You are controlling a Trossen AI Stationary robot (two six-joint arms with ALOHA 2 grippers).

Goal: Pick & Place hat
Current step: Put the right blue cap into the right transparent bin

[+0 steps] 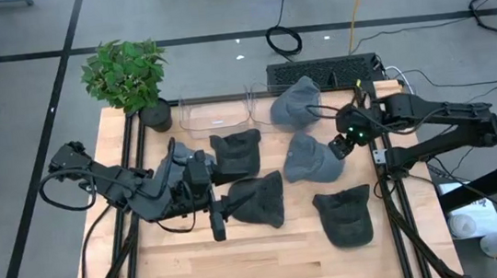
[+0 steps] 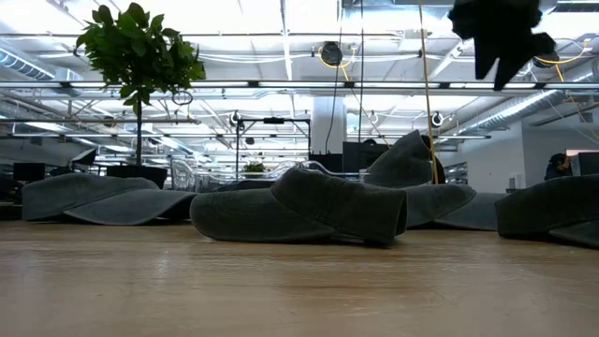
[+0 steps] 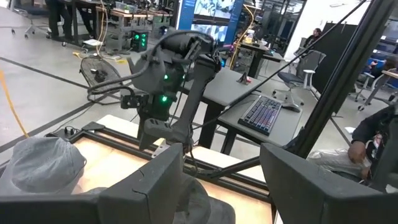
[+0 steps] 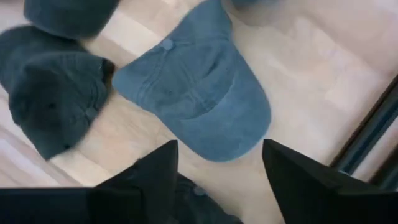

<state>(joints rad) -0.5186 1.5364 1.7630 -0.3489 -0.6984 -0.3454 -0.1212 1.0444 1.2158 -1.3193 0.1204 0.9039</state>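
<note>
Hovering at the right-centre of the high view, right gripper (image 1: 342, 143) just beside the right edge of a blue-grey hat (image 1: 311, 157), fingers (image 4: 297, 177) spread apart with nothing between them; in the right wrist view, same hat (image 4: 199, 93) flat on the wooden surface (image 1: 242, 251) beyond the fingertips, apart from them

Resting at the left-centre of the high view, left gripper (image 1: 213, 221) high over the surface, just beside a dark hat (image 1: 257, 200), fingers (image 3: 149, 186) apart and empty in the left wrist view

Lying across the middle of the frame, six hats in all: a second dark hat (image 1: 236, 151) above the first, a grey hat (image 1: 296, 103) at upper centre touching a clear bin (image 1: 214, 115), a third dark hat (image 1: 345, 217) at lower right, well apart from both grippers

Standing at the upper left corner of the surface, a potted plant (image 1: 126, 78)

Showing in the low view, dark hat (image 2: 309, 211) in the middle, right gripper (image 2: 501, 37) hanging at upper right

Sitting beyond the top edge of the surface at upper centre, a black mesh-covered box
</note>
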